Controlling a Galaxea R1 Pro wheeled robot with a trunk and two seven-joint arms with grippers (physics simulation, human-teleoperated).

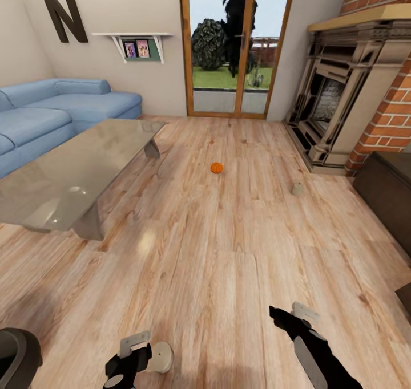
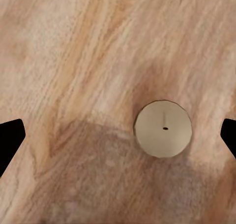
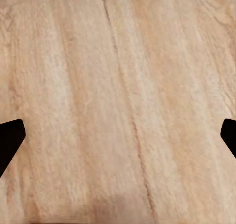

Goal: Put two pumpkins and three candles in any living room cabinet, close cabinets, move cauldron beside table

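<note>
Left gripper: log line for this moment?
left gripper open above candle | right gripper open, empty | pumpkin on floor

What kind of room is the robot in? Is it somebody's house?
It looks like a living room in a house: there is a blue sofa, a glass coffee table and a brick fireplace, with glass doors to a garden.
</note>
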